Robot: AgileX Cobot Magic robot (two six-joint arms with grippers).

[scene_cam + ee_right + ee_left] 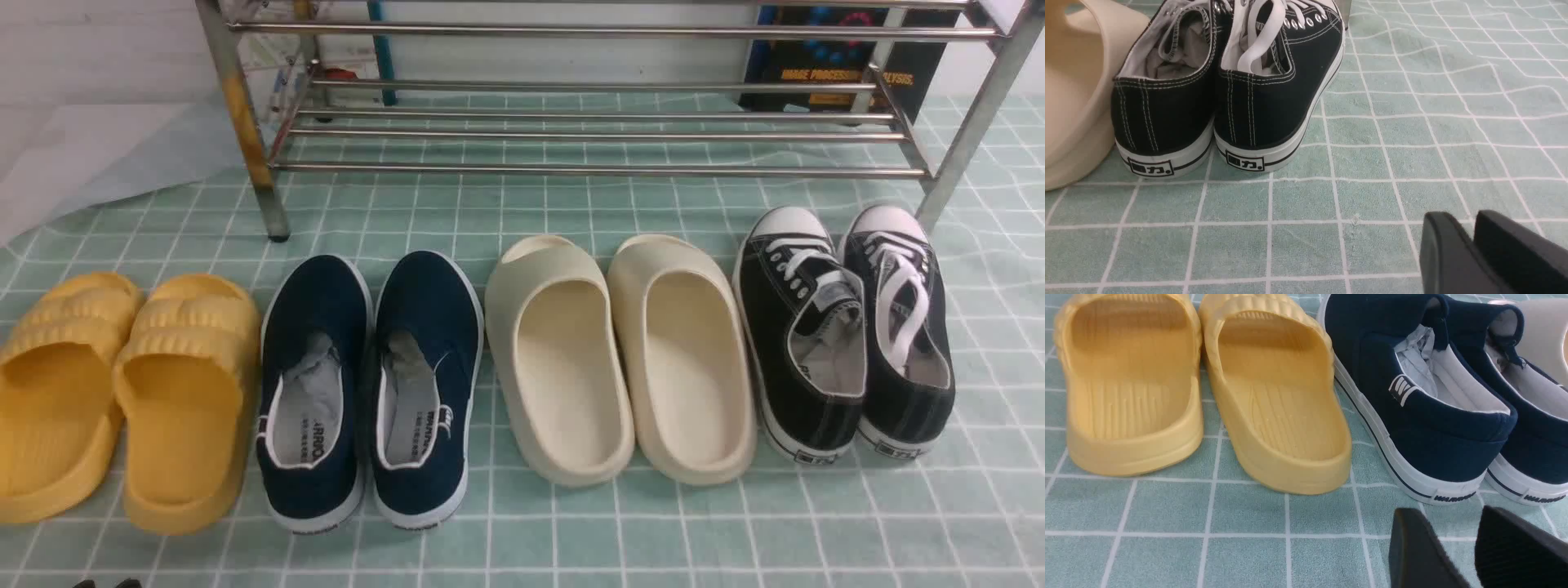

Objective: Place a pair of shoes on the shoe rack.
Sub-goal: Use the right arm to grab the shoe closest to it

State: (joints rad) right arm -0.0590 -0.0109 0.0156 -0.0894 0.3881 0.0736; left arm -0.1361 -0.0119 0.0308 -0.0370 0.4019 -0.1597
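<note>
— The right gripper (1459, 220)?
— Its black fingers sit close together, empty and touching nothing. They are not fully closed. The left gripper (1447, 516) shows a narrow gap and is also empty.
— And the black canvas lace-up sneakers (1224, 94)?
— Near the right gripper, heels toward it, side by side on the green checked cloth (1412, 122), just in front of the shiny steel-tube shoe rack (571, 134), not on it

Shiny steel rack (588, 170), matt canvas sneakers (771, 322)
</note>
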